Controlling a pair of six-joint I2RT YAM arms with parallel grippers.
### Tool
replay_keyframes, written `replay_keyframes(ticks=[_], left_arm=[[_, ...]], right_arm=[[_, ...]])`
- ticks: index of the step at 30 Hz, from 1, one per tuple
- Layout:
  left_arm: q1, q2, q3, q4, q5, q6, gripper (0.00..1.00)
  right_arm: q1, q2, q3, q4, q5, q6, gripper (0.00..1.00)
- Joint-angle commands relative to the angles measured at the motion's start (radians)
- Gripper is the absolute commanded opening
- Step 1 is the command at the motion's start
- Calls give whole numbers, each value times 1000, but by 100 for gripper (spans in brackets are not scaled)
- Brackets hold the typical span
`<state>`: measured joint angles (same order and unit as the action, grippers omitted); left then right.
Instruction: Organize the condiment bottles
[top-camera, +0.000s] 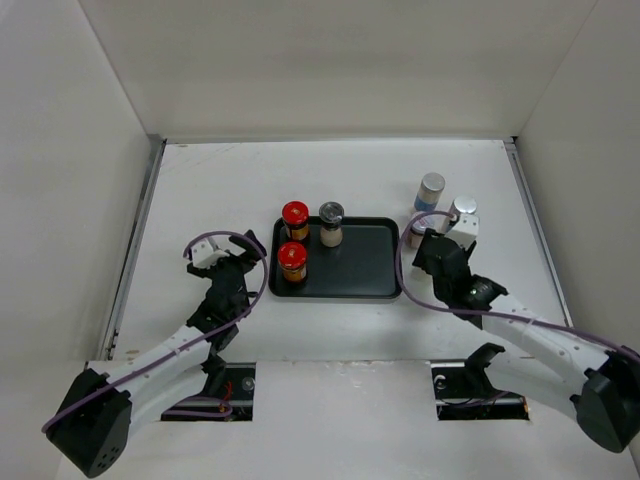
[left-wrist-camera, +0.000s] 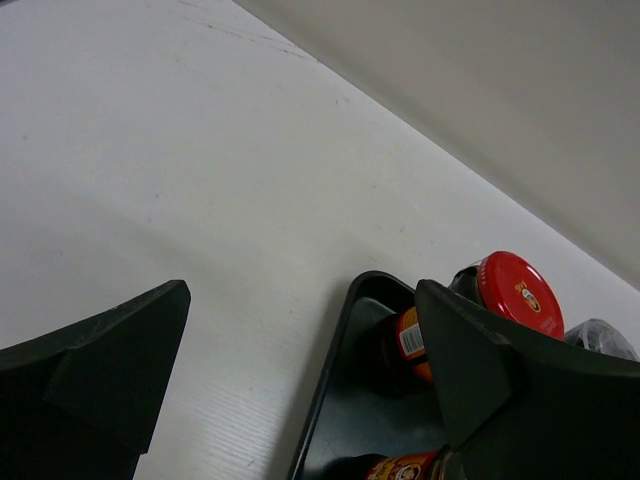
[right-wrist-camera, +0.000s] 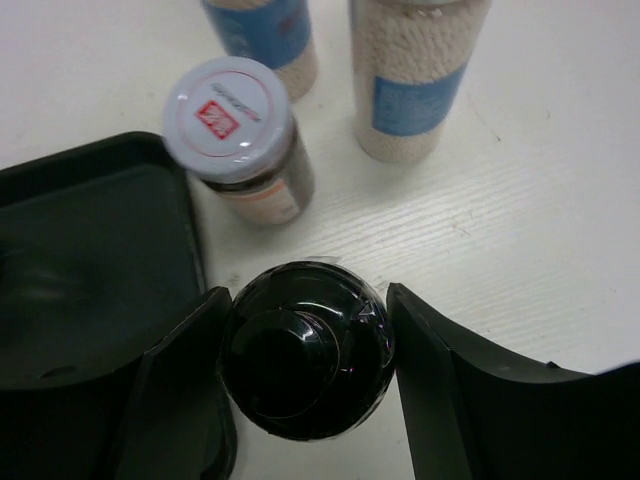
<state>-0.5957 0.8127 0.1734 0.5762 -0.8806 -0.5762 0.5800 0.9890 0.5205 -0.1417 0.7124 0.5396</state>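
- Condiment bottle in play: the black-lidded jar. It is held upright above the table, just off the right edge of the tray, with its long axis vertical and its lid facing the right wrist camera.
- The right claw sits astride this jar, one finger against each side of the lid. By the look of it, the claw is pinching the jar, not merely bracketing it.
- From the claw, the tray lies just to the robot's left. I judge that a short sideways carry would bring the jar over the tray floor.
- The right arm is plainly the nearer one. The left claw hangs spread and empty over bare table on the tray's far side.
- Count on the tray, three:
  - two red-lidded jars
  - one pale jar with a dark lid
- Count off the tray, four:
  - the black-lidded jar in the claw
  - a grey-lidded jar just beyond it
  - two taller blue-labelled bottles behind that
- Seven in all.
- The grey-lidded jar stands near the held one, so I expect the carry should keep clear of it as it turns toward the tray.
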Motion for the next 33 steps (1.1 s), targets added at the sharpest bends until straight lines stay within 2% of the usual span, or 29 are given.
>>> replay_keyframes(ticks=[1,4,9,16,24,27,31,33], left_arm=[[9,-9,-21,85,19,-17,99],[24,-4,-35,109,17,-19,99],[37,25,-35,113,11,-25,99],[49,20,-38,113,20,-27,99],[57,9,-41,106,31,-27,99],[53,6,-43,111,37,-27,99],[53,13,-41,108,37,-27,99],[49,6,-41,113,37,-27,99]], right_arm=[[112,-96,74,88,113,-79,52],[233,-54,130,151,113,-113,53],[362,173,209,361,-5,-130,53],[444,442,349,490,-77,-164,54],[488,572,363,504,-88,-135,57],[499,588,360,505,-80,-132,67],[499,498,329,502,-68,-145,99],[481,406,297,499,-57,-168,100]])
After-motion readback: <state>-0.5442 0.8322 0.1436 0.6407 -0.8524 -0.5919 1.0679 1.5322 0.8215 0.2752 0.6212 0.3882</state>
